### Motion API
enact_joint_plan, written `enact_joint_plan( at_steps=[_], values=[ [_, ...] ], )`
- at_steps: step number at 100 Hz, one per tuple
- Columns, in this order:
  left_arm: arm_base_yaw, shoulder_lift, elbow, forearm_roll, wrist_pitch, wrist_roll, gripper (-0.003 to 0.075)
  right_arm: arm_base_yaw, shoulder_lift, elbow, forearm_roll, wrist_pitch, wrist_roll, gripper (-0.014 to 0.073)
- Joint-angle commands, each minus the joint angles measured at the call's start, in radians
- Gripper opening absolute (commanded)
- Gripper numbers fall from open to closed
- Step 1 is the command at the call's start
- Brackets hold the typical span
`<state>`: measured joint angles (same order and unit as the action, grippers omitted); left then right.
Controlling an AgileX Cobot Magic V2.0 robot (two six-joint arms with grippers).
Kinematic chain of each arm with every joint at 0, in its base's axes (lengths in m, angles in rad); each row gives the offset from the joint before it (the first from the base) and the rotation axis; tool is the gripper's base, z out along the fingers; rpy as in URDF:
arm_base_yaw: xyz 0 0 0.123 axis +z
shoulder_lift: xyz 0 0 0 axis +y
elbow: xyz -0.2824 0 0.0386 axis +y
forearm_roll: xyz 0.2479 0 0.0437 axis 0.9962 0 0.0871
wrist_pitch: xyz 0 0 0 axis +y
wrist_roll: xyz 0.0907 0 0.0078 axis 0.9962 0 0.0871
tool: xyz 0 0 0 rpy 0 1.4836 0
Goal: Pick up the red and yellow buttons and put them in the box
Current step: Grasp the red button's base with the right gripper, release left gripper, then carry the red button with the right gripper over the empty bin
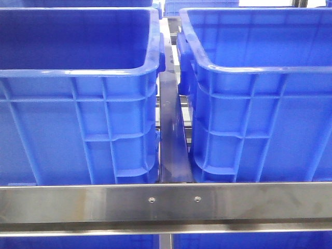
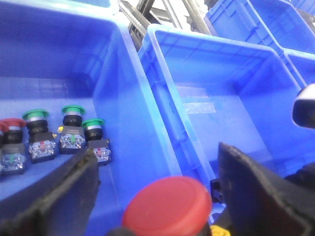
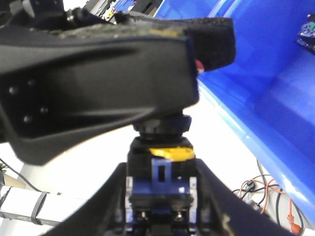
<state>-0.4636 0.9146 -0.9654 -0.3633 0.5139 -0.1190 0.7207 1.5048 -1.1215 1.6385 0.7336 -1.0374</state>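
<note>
Although the front view shows neither arm, it records two large blue bins, a left bin point(image 1: 78, 104) and a right bin point(image 1: 259, 104), standing side by side behind a steel rail point(image 1: 166, 203), with a narrow gap between them.

In the left wrist view, the left gripper point(image 2: 162, 196) has a red button point(image 2: 167, 202) between its dark fingers point(image 2: 64, 191); whether the fingers actually press on it cannot be told, since visible space lies to either side of the red cap. The button hangs above the wall dividing two blue bins. In the bin on one side of that wall lie three green buttons point(image 2: 73, 125) and two further red-capped buttons point(image 2: 11, 147), all standing close together on the floor. The adjoining bin point(image 2: 221, 98) shows a bare floor with a patch of clear tape.

In the right wrist view, the right gripper point(image 3: 160, 196) is closed on the red button point(image 3: 160, 172), its fingers point(image 3: 103, 206) pressed against both sides of the switch body. A large black gripper body point(image 3: 98, 88) sits immediately above this button, touching it. A blue bin wall point(image 3: 256, 98) lies behind.
</note>
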Motion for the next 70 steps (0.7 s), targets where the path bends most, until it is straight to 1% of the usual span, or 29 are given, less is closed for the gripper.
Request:
enact_joint_plan(
  at_steps=[1,21,42,60,70],
  values=[
    [-0.007,-0.018,-0.028,0.014,-0.081,0.007,0.0477,0.001,-0.040,-0.038,0.060,0.014,-0.018,0.0004],
    [-0.007,-0.073,-0.028,0.124,-0.071,0.007,0.0477,0.000,-0.040,-0.038,0.060,-0.031,-0.018,0.0004],
    [0.008,-0.148,-0.026,0.265,0.003,0.007,0.0477,0.000,-0.040,-0.038,0.060,-0.095,-0.018,0.0004],
    [0.085,-0.217,0.011,0.363,0.058,0.005,0.0477,0.000,-0.040,-0.038,0.060,-0.097,-0.018,0.0004],
    [0.148,-0.261,0.053,0.378,0.076,0.005,0.0477,0.000,-0.040,-0.038,0.060,-0.097,-0.018,0.0004]
  ],
)
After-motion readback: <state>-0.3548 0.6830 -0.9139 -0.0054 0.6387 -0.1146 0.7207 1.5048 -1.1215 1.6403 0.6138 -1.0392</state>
